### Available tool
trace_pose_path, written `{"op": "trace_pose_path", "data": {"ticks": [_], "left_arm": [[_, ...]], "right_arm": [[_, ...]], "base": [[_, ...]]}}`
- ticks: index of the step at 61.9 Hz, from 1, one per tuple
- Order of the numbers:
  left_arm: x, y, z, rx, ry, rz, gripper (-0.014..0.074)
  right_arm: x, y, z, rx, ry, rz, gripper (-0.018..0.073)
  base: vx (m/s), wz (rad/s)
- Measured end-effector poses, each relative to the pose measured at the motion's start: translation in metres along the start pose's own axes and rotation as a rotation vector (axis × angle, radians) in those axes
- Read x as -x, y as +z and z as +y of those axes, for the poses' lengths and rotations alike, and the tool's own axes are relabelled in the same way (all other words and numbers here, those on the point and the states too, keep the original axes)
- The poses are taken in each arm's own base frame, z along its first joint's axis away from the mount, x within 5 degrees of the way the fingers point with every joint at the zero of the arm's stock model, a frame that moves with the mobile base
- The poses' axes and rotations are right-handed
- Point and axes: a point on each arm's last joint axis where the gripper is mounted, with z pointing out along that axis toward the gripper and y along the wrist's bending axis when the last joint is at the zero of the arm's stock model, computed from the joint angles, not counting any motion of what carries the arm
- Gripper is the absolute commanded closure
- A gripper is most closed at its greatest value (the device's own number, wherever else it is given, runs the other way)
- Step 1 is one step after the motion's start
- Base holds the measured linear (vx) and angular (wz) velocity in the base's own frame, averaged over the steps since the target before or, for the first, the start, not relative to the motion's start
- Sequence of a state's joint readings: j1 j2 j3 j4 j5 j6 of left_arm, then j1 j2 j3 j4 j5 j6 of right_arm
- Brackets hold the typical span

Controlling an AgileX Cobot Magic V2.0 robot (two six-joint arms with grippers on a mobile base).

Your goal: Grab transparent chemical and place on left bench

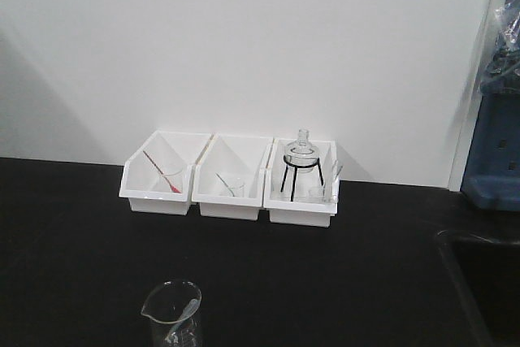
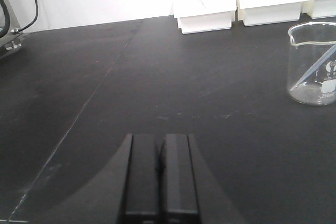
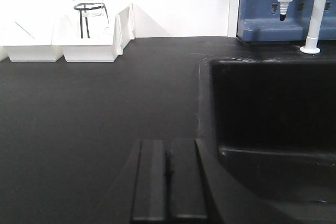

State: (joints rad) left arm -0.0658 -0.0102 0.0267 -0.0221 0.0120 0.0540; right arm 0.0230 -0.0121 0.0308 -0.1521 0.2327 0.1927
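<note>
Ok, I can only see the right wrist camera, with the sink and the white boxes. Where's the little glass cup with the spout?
Observer: The transparent chemical stands upright on the left bench, out in front of the three white bins, not inside any of them.
Operator: Is an arm holding it?
Observer: No. The left end effector is shut on nothing, and the beaker stands apart from it, off to its right.
Operator: Is anything inside the cup?
Observer: Yes, a thin pale stick leans against the inside of it.
</note>
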Motion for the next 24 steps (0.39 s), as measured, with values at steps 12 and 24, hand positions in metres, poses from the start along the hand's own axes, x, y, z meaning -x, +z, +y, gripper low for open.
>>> {"op": "trace_pose_path", "data": {"ticks": [12,24], "left_arm": [[0.0,0.0,0.0,0.0,0.0,0.0,0.06],[0.0,0.0,0.0,0.0,0.0,0.0,0.06]], "right_arm": [[-0.0001,0.0,0.0,0.0,-0.001,0.0,0.0567],[-0.0001,0.0,0.0,0.0,-0.002,0.0,0.0567]], "base": [[0.0,0.0],[0.0,0.0]]}}
